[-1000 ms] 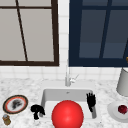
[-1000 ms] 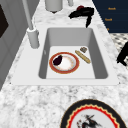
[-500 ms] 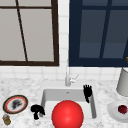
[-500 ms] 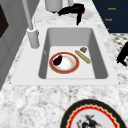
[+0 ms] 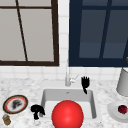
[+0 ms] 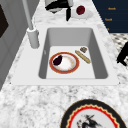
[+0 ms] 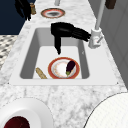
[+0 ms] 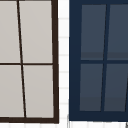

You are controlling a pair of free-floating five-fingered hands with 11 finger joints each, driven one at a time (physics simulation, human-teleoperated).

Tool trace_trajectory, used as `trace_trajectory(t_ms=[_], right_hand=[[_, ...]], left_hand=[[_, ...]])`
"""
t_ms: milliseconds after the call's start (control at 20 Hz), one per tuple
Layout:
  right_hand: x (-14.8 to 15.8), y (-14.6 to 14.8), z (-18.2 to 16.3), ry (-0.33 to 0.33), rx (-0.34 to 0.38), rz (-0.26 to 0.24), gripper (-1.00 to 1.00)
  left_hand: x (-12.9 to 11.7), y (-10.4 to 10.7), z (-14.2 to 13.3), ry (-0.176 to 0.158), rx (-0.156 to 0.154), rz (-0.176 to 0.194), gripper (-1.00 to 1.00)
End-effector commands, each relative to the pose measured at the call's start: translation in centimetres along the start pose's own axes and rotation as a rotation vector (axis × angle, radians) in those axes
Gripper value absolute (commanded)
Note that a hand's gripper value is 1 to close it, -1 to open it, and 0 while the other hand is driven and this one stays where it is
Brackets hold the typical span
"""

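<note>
Since a second ago your right hand (image 5: 85,82) has moved closer to the faucet (image 5: 68,77), fingers straight and holding nothing, above the sink (image 5: 47,96) where the plate (image 7: 63,68) with the eggplant (image 7: 70,67) lies.

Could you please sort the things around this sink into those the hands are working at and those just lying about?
In hand: right hand, fingers straight, by the grey faucet; left hand, curled, at the sink's front-left corner.

Lying about: red-rimmed plate with dark aubergine; tan stick.
</note>
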Motion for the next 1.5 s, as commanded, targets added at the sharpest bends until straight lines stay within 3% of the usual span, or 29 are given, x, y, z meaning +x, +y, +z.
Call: trace_trajectory(t_ms=[0, 500, 1250, 1450], right_hand=[[0.9, -0.6, -3.1, -0.001, 0.020, 0.006, -1.00], [2.9, -1.4, -10.8, -0.001, 0.067, 0.003, -1.00], [7.1, 1.0, -20.3, -0.010, 0.286, 0.013, -1.00], [7.5, 1.4, -20.6, 0.022, 0.309, 0.020, -1.00]], left_hand=[[0.0, 0.0, 0.0, 0.000, 0.000, 0.000, 0.00], [0.0, 0.0, 0.0, 0.000, 0.000, 0.000, 0.00], [0.0, 0.0, 0.0, 0.000, 0.000, 0.000, 0.00], [0.0, 0.0, 0.0, 0.000, 0.000, 0.000, 0.00]])
